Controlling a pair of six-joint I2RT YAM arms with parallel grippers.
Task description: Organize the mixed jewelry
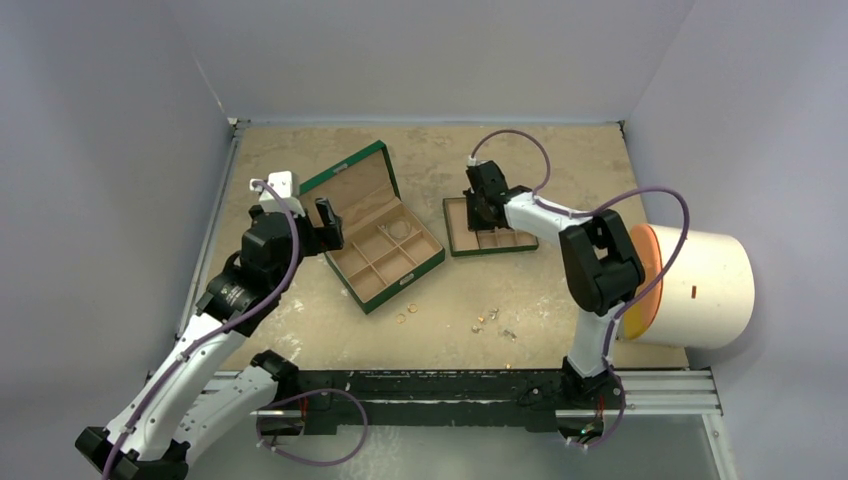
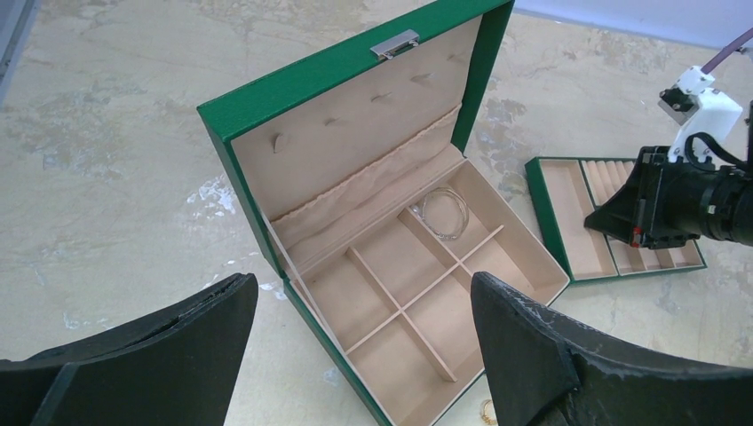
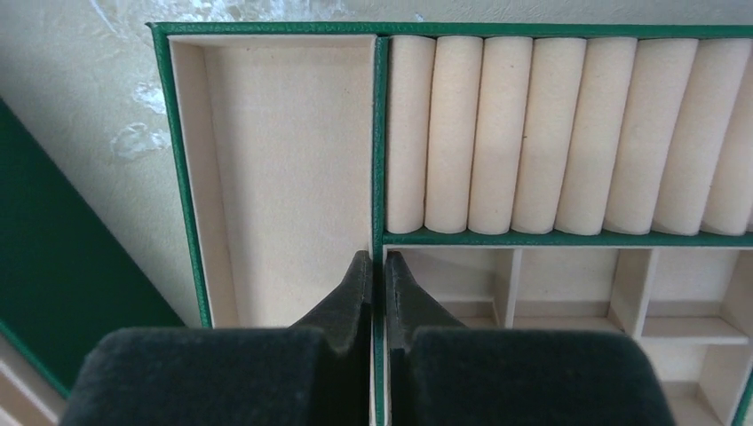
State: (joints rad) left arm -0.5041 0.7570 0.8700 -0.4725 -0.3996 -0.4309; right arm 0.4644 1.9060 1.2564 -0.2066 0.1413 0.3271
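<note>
Right now my right gripper (image 3: 377, 266) has its jaws drawn together until only a sliver shows between them, and the tray's green divider is pinched there. Its tips grip the green divider of the tray (image 3: 169, 133), between the long plain compartment and the row of tan ring rolls (image 3: 550, 133). My left gripper (image 2: 364, 355) stands spread wide and holds nothing, hovering at the near side of the open green box (image 2: 355, 133). That box's lid is tilted back, with a small silver clasp (image 2: 395, 43) on its edge. A thin wire hoop (image 2: 444, 213) lies in the corner compartment next to the hinge side. The other compartments I can see show only tan lining. Two tiny gold pieces lie on the table (image 2: 107, 160) just beside the box's near corner. From above, the loose gold and silver pieces (image 1: 490, 318) are scattered on the table in front of the box and tray, well apart from both grippers. At the right edge a white drum (image 1: 700, 285) lies on its side with an orange end, and it bears a small red mark (image 1: 693, 291) too small for me to read.
</note>
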